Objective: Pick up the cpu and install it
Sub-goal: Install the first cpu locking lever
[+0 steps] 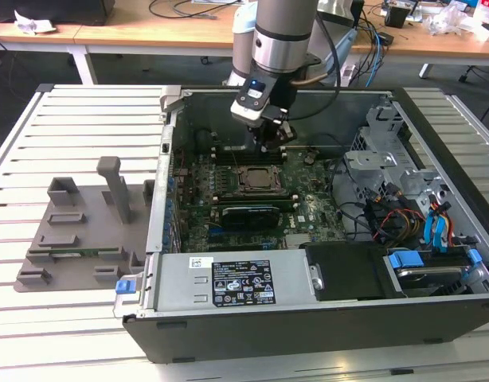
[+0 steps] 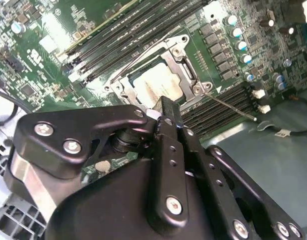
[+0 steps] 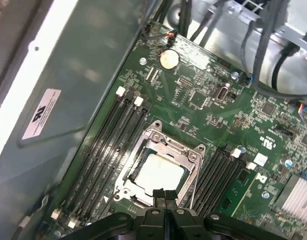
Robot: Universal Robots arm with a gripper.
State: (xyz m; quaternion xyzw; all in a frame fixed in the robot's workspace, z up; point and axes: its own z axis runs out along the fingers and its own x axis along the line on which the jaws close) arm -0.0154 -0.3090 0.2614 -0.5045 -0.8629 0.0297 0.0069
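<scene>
The cpu (image 3: 161, 173) is a pale silver square lying flat inside the black socket with its metal frame (image 3: 143, 145) on the green motherboard; it also shows in the second wrist view (image 2: 154, 85) and, small, in the exterior view (image 1: 255, 177). My gripper (image 3: 165, 196) hangs just above one edge of the socket, its two black fingers pressed together with nothing between them. In the second wrist view the gripper (image 2: 166, 106) ends right at the cpu's edge. From outside, the gripper (image 1: 270, 145) sits a little behind the socket inside the open computer case (image 1: 308, 318).
Black memory slots (image 3: 106, 145) flank the socket on both sides. A thin metal lever (image 2: 228, 106) sticks out beside the socket. Drive cages and cables (image 1: 404, 199) fill the case on the exterior view's right. A grey fixture plate with raised blocks (image 1: 77, 231) lies on the exterior view's left.
</scene>
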